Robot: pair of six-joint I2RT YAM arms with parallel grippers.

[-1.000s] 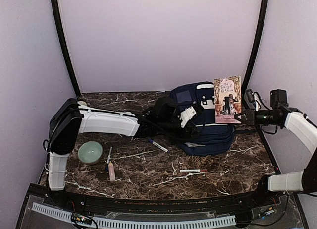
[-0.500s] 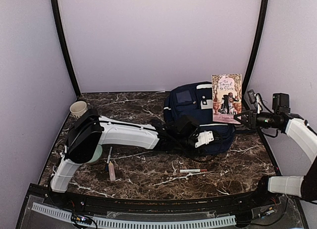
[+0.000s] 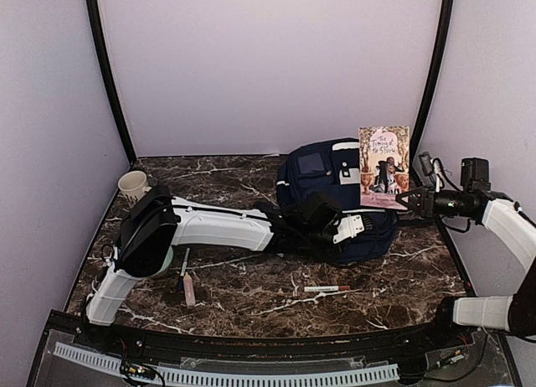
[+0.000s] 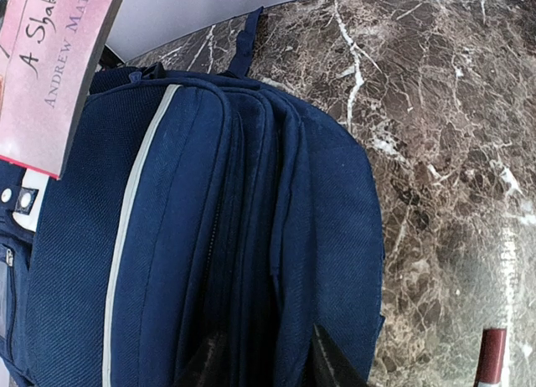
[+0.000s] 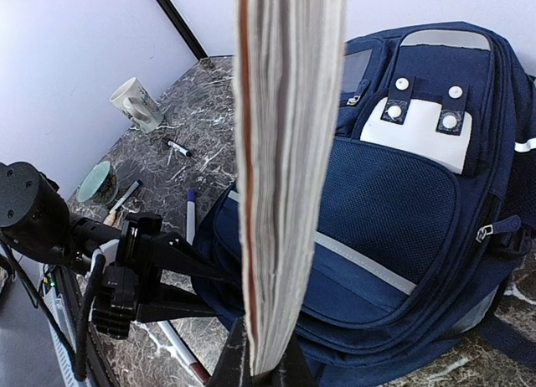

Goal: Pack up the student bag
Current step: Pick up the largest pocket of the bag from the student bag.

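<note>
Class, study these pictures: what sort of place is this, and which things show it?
Probably a robot test booth, not a classroom: plain pale walls enclose a marbled table, two robot arms sit at its near edge, and a navy backpack lies near scattered pens.

Navy student bag (image 3: 300, 186), seemingly pink book (image 3: 384, 166)

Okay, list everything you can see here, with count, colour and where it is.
student bag: one, navy blue, lying near the table's back, just right of centre
book: one, pink cover, held upright by the right end effector
mug: one, cream, far left corner
bowl: one, pale green, left side, partly hidden
pens and markers: at least four, mixed colours, scattered left of and in front of the bag
table: one, dark marbled
left end effector: one, black, at the bag's near edge
right end effector: one, shut on the book
</note>
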